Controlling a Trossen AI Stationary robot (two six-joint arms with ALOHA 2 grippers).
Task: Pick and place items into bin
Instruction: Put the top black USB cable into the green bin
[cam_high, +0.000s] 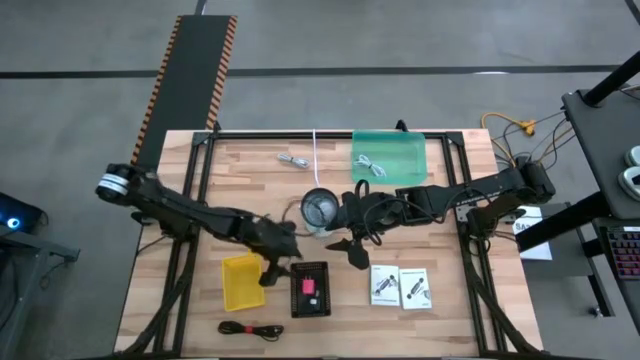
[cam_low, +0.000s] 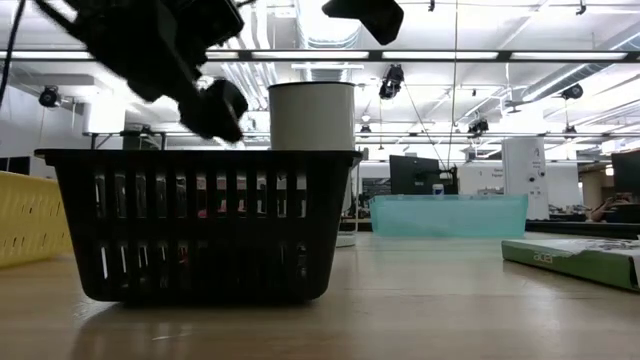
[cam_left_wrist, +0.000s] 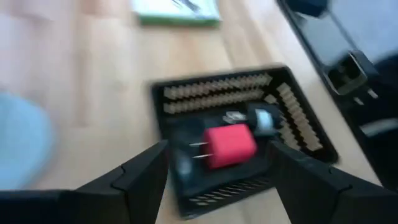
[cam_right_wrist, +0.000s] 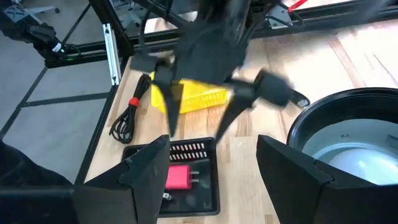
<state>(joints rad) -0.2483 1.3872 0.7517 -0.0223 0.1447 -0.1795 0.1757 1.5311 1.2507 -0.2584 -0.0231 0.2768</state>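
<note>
A black slotted basket (cam_high: 310, 290) stands at the table's near middle and holds a pink cube-shaped plug (cam_left_wrist: 229, 145) and small bits. My left gripper (cam_high: 272, 272) hovers open and empty above the basket's left side; its fingers also show in the left wrist view (cam_left_wrist: 217, 177). My right gripper (cam_high: 352, 250) hangs open and empty a little beyond the basket, next to the shiny metal cup (cam_high: 320, 210). Two white packets (cam_high: 400, 286) lie flat to the right of the basket. A black coiled cable (cam_high: 250, 327) lies at the near edge and a white cable (cam_high: 292, 160) at the far side.
A yellow basket (cam_high: 242, 280) stands left of the black one. A green bin (cam_high: 388, 157) at the far edge holds a white cable. The black basket (cam_low: 205, 225) fills the front of the low view. Bare wood lies at the table's left and near right.
</note>
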